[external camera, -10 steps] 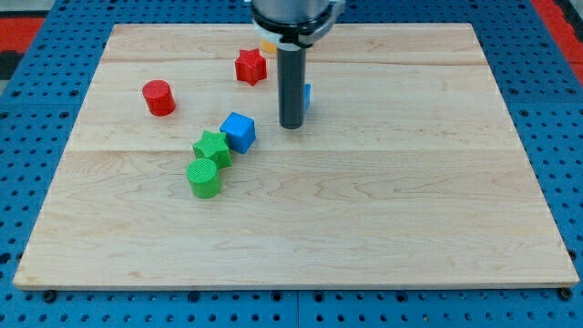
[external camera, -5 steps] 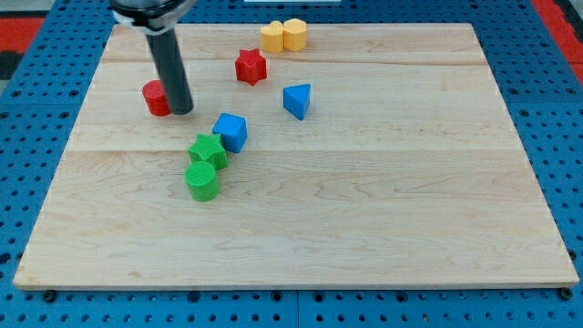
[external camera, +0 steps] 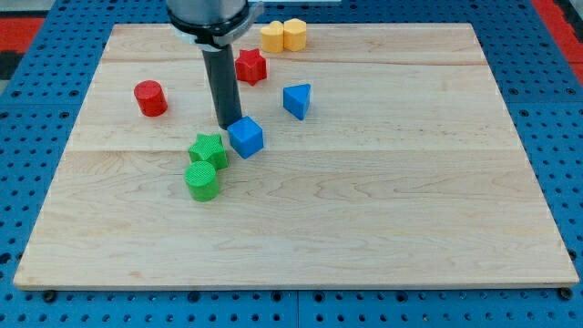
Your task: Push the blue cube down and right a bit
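The blue cube [external camera: 246,137] sits left of the board's middle. My tip [external camera: 226,125] is at the cube's upper-left corner, touching or nearly touching it. The green star block [external camera: 209,149] lies just left of the cube and a little below it, a small gap between them. The green cylinder [external camera: 202,179] sits right below the star.
A red cylinder [external camera: 150,97] is at the view's left. A red star block [external camera: 250,66] and a blue triangular block [external camera: 297,99] lie above and right of the cube. Two yellow blocks [external camera: 283,35] sit at the board's [external camera: 383,210] top edge.
My tip swung from the board's upper middle to the red cylinder, then back right to the blue cube's upper left. The cube has shifted down and right, off the green star. The red cylinder moved left.
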Robot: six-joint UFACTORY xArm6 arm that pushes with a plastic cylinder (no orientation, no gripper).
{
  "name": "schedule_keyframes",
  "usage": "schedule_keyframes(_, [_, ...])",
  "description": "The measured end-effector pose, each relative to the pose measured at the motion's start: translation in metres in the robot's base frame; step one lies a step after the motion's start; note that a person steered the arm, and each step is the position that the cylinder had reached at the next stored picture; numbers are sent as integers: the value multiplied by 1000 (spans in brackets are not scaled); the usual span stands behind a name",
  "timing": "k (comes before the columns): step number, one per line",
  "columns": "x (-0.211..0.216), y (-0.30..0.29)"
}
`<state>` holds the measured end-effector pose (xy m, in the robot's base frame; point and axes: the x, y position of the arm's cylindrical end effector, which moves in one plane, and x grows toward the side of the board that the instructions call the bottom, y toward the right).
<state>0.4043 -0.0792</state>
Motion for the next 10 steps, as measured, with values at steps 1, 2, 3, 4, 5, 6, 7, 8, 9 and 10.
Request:
schedule_keyframes(1, [19,-1])
schedule_keyframes(2, [36,2])
schedule_keyframes(3, [50,6])
schedule_keyframes(4, [64,19])
schedule_keyframes(5, [75,49])
schedule_keyframes(6, [77,86])
schedule_keyframes(7, [99,116])
schedule_keyframes(8, [111,155])
schedule_keyframes(9, [111,176])
schedule_keyframes(10, [111,163])
